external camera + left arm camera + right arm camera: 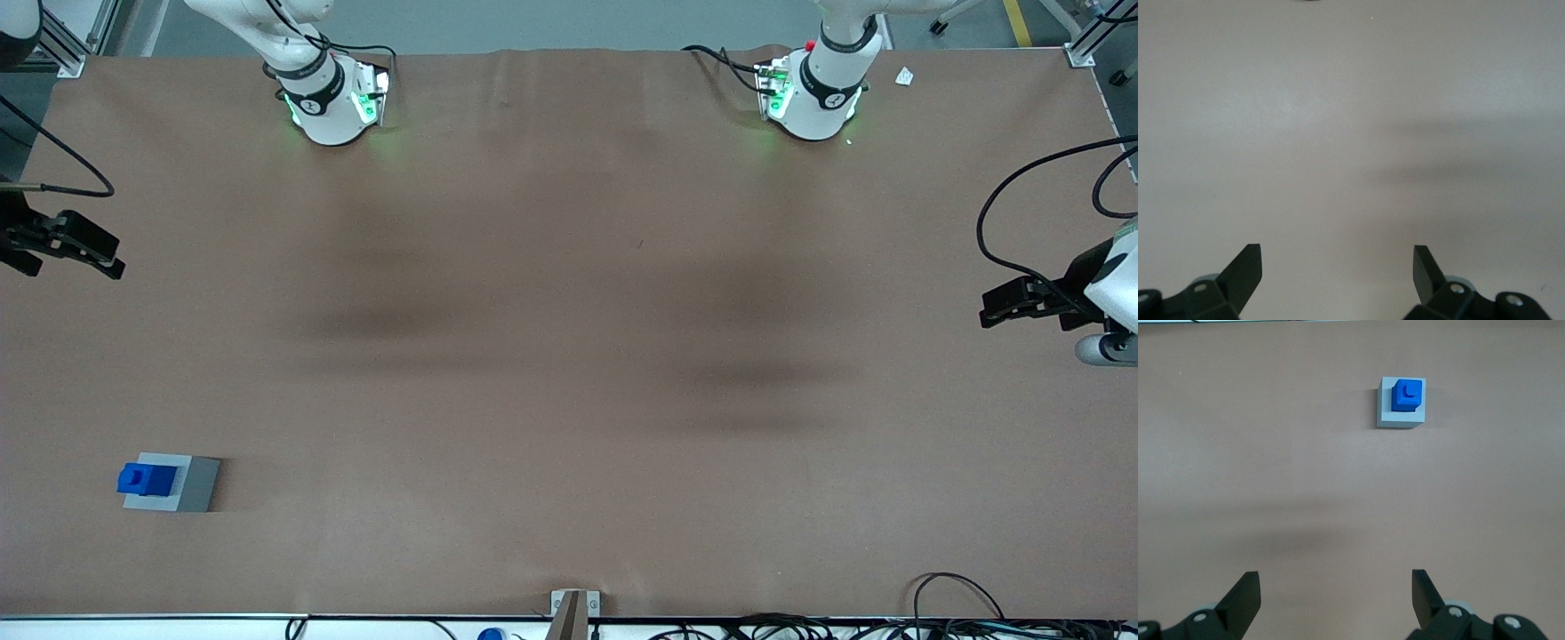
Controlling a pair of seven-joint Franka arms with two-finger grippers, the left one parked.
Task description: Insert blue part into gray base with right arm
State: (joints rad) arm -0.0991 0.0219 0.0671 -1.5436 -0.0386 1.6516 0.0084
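On gray base (1401,419), blue part (1407,396) recess up, gripper (1335,597) well apart, jaws spread.

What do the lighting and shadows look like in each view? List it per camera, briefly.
Front view: even overhead light, soft dark shadow bands on the brown table, green glow at both arm bases. Right wrist view: blue part and gray base sharp, a faint shadow band nearer the open gripper. Left wrist view: washed out, the surface looks pale gray, with soft shadow streaks.
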